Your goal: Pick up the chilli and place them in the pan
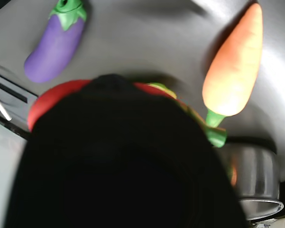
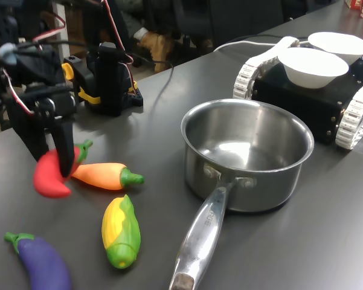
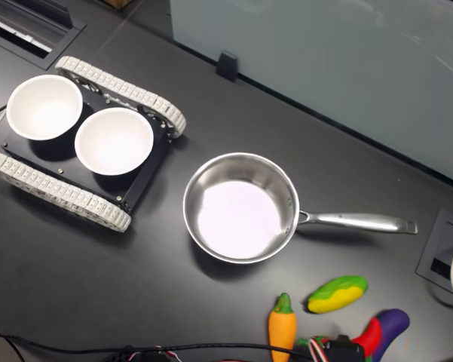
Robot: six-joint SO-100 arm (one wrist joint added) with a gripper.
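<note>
1. Chilli [image 2: 48,175] is held above the dark table [image 2: 290,248] at the left of the first exterior view, the gripper's jaws clamping it.
2. Pan [image 2: 247,154] stands empty mid-frame, apart from the chilli, handle toward the lower edge.
3. Carrot [image 2: 106,176] lies behind the raised chilli; corn [image 2: 121,231] and eggplant [image 2: 42,261] lie below; white bowls [image 2: 314,66] sit at the upper right.
</note>
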